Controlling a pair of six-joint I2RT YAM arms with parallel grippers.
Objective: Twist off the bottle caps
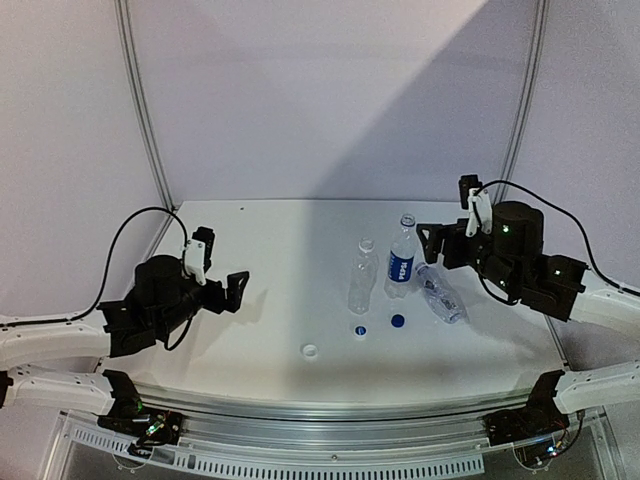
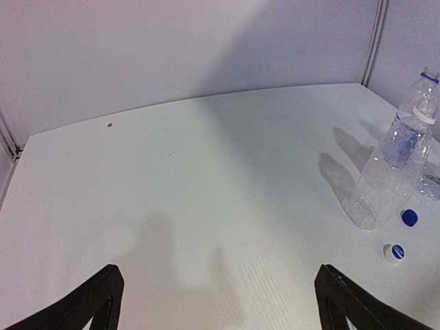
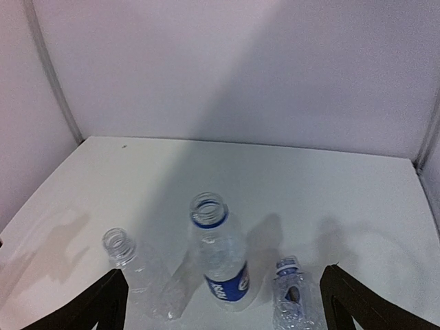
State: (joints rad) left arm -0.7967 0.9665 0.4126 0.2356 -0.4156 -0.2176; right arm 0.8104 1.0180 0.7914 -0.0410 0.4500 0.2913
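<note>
Both end effectors are free, fingers spread wide, nothing between them. The left end effector [image 1: 238, 291] hovers over the left part of the white worktop [image 1: 270, 240], well apart from the bottles. The right end effector [image 1: 428, 247] is near the upright clear plastic bottle with the blue label [image 1: 401, 262], on its right. A plain clear dented bottle [image 1: 362, 277] stands upright just left of the labelled one. A second plain clear bottle [image 1: 440, 294] lies on its side to the right. All three necks are open.

The caps lie on the worktop in front of the bottles. The small blue round cap [image 1: 398, 321] and a white round cap [image 1: 359, 331] are near each other. Another white cap [image 1: 310, 351] lies further left, apart.
</note>
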